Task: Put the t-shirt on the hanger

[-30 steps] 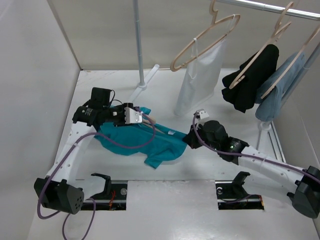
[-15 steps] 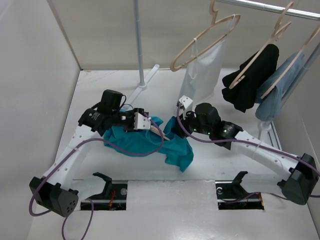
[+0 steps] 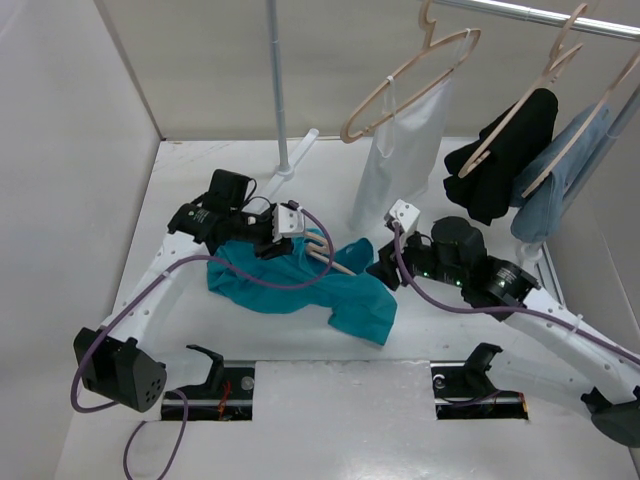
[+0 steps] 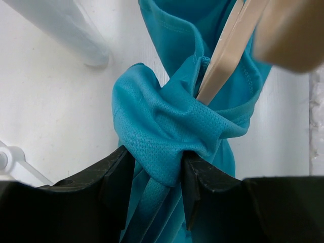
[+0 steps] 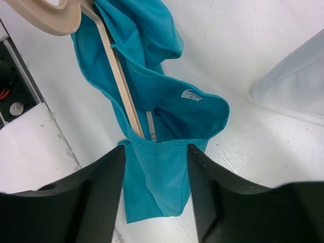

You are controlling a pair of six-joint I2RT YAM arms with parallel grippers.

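Observation:
The teal t-shirt (image 3: 300, 290) lies bunched on the table between the arms. A wooden hanger (image 3: 338, 264) pokes out of it. My left gripper (image 3: 296, 247) is shut on a fold of the shirt (image 4: 162, 126), right beside the hanger's arm (image 4: 228, 55). My right gripper (image 3: 380, 272) is open at the shirt's right end. In the right wrist view its jaws (image 5: 156, 148) stand wide on either side of a hemmed opening of the shirt (image 5: 167, 126). The hanger's arm (image 5: 119, 86) runs down into that opening.
A rack pole (image 3: 278, 90) stands at the back. A hanger with a white garment (image 3: 400, 150) hangs from the rail. A black garment (image 3: 500, 160) and a light-blue one (image 3: 560, 180) hang at the right. A rail base (image 3: 545, 280) runs along the right side.
The left gripper has shifted right. The right gripper swung in to the shirt's middle, then drew back right, and the shirt bunched up around the hanger.

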